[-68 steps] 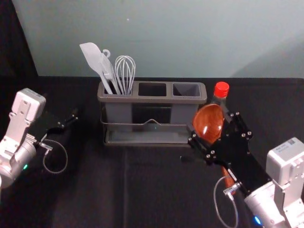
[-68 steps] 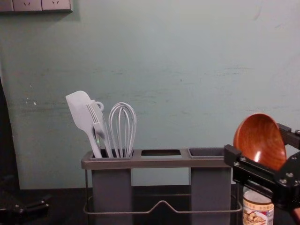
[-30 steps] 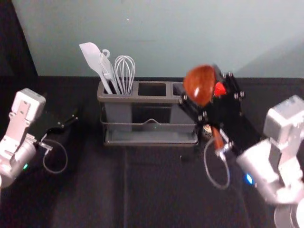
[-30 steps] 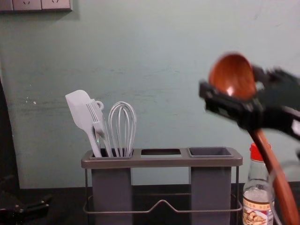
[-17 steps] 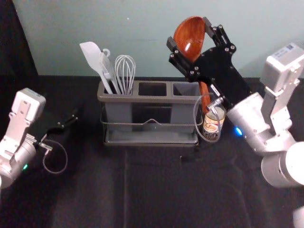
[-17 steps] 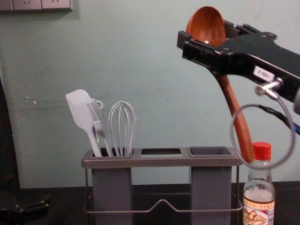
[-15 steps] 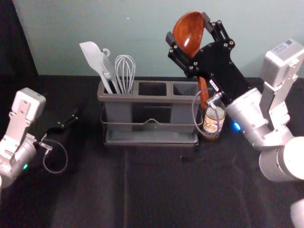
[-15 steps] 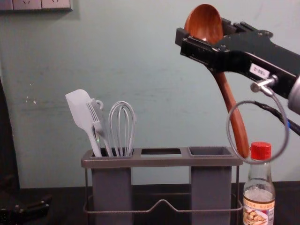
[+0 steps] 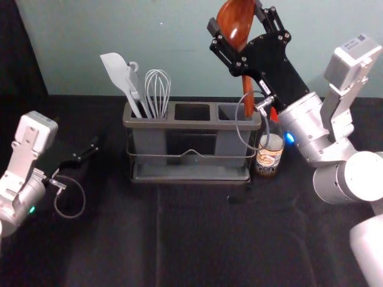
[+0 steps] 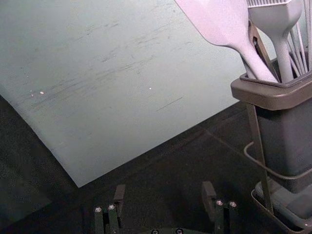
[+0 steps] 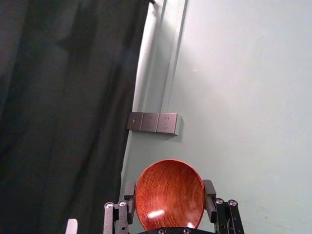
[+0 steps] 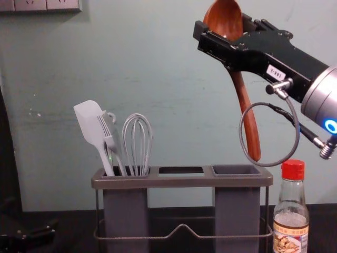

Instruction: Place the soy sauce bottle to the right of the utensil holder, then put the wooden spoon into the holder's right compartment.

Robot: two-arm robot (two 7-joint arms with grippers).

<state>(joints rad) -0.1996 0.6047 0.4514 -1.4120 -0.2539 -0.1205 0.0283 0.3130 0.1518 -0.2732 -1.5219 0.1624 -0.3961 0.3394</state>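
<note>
My right gripper (image 9: 239, 37) is shut on the wooden spoon (image 9: 236, 23) by its bowl, high above the holder's right end. In the right wrist view the right gripper (image 11: 169, 195) has the spoon's bowl (image 11: 169, 192) between its fingers. In the chest view the spoon's handle (image 12: 246, 113) slants down, its tip just above the right compartment (image 12: 236, 170) of the utensil holder (image 12: 181, 182). Upright beside the holder's right end stands the soy sauce bottle (image 12: 290, 211). The left gripper (image 9: 87, 156) is parked at the left; in the left wrist view the left gripper (image 10: 163, 200) is open.
A white spatula (image 9: 115, 70), a brush and a whisk (image 9: 158, 89) stand in the holder's left compartment. The wall (image 9: 239, 66) rises behind the black table (image 9: 197, 239). A cable loop (image 12: 247, 150) hangs from the right gripper close to the bottle's cap.
My right gripper has risen and moved left from beside the holder with the spoon, carrying the handle's tip from in front of the bottle to above the right compartment. The left arm has stayed still.
</note>
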